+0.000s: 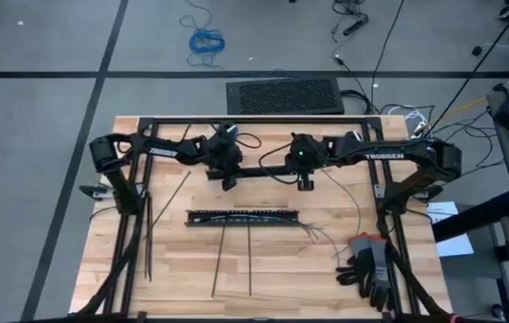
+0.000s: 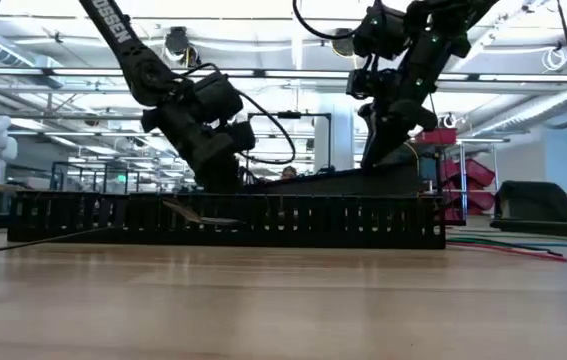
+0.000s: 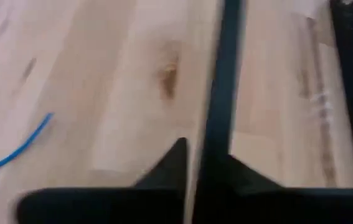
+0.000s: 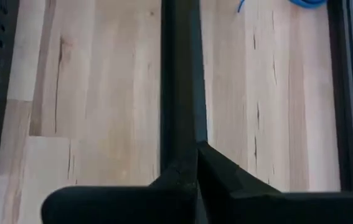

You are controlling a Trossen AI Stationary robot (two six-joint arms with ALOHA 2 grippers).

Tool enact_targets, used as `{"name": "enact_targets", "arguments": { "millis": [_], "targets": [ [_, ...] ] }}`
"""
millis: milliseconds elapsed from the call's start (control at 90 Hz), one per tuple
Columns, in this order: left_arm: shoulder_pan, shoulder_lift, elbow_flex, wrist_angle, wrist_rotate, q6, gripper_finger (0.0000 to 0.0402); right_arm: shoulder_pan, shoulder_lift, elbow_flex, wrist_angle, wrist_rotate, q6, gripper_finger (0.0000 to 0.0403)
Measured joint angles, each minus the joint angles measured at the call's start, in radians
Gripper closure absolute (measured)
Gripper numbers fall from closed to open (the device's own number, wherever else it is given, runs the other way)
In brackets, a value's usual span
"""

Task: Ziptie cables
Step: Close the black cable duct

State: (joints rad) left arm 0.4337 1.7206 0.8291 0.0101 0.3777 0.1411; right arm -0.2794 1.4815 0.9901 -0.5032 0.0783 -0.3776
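Overhead, both tools, left (image 1: pixel 228 183) and right (image 1: pixel 305 184), pinch a flat black bar (image 1: pixel 266 170) above pale grained wood worktop (image 1: pixel 182 269).

White letters reading "TROSSEN" run along the right arm (image 1: pixel 396 156), at about three o'clock of the table's middle; part of that word shows on an arm in the low view

Black slotted bar (image 1: pixel 242 216), thin black zipties (image 1: pixel 218 260), pale wood-grain table (image 1: pixel 281 269), grey-and-red gloves (image 1: pixel 368 266)
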Motion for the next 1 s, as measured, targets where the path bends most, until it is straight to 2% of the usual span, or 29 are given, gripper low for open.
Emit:
{"name": "enact_targets", "arguments": {
  "millis": [67,222,411,489,556,622,778,1000],
  "targets": [
    [-0.033,0.0,0.0,0.007,-0.057,0.049,0.0393,0.0,-0.002,0.0,0.0,-0.001,0.02,0.0403],
    [-0.159,-0.001,0.0,0.017,-0.407,0.238,0.0395,0.01,-0.071,0.0,-0.015,-0.003,0.074,0.0385],
    [-0.283,-0.001,0.023,0.08,-0.821,0.474,0.0396,-0.003,-0.243,0.001,-0.019,-0.021,0.198,0.0311],
    [-0.322,-0.001,0.045,0.151,-0.93,0.618,0.0396,-0.057,-0.271,0.002,-0.038,-0.131,0.252,0.0272],
    [-0.35,-0.001,0.067,0.213,-0.963,0.751,0.0396,-0.107,-0.267,0.011,-0.096,-0.242,0.282,0.0237],
    [-0.372,-0.001,0.085,0.27,-0.969,0.876,0.0396,-0.141,-0.254,0.042,-0.158,-0.307,0.287,0.0202],
    [-0.406,-0.001,0.115,0.374,-0.997,1.138,0.0396,-0.146,-0.22,0.14,-0.322,-0.323,0.232,0.0134],
    [-0.417,0.0,0.166,0.405,-1.006,1.206,0.0396,-0.076,-0.169,0.214,-0.309,-0.321,0.228,0.0098]
  ]
}}
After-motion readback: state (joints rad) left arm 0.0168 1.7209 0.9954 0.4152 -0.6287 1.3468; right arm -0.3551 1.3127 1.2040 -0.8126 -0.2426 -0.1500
